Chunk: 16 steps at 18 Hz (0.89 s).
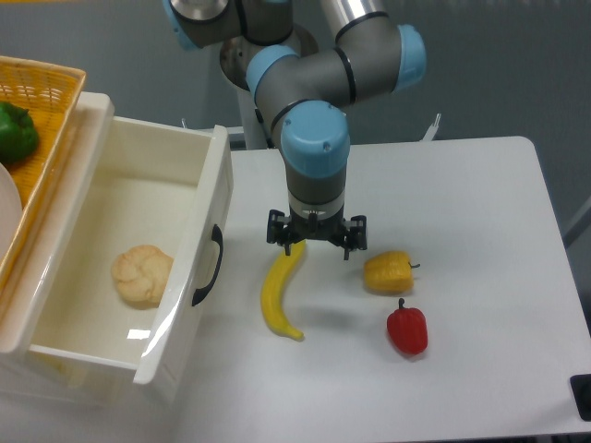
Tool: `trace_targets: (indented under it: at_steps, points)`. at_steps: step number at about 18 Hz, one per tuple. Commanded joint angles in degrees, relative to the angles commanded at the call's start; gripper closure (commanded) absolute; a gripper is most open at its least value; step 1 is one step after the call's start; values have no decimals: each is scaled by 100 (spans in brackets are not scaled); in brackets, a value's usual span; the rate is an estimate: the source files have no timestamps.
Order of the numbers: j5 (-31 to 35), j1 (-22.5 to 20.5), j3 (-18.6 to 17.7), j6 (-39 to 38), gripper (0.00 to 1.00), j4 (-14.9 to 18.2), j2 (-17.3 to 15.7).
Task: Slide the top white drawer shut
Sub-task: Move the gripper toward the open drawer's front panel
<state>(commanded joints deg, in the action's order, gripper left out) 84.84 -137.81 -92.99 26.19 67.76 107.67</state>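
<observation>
The drawer [138, 249] stands pulled out at the left of the frame, a bun [141, 274] inside. The gripper [317, 245], fingers spread apart and empty, hovers mid-frame above the banana [278, 293].

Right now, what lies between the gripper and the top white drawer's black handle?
Only bare white table separates the gripper from the handle; the yellow banana lies just below that stretch.

To your left, the top white drawer [138, 268] stands pulled out over the desk [471, 212], with a bread roll [142, 274] lying in it and a basket [37, 111] behind it holding a green pepper [16, 131]. Right of the drawer front lies a banana [278, 293], then a yellow pepper [387, 271], with a red pepper [407, 330] just in front of that. The gripper [316, 247] hangs over the banana's far end.
</observation>
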Motion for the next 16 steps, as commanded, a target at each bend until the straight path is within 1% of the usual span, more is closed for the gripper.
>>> trace_targets:
  at_steps: [2, 7, 16]
  points:
    - [-283, -9, 0, -18, 0, 9, 9]
    - [-371, 9, 0, -211, 0, 0, 114]
    - [-468, 123, 79, -237, 0, -9, 255]
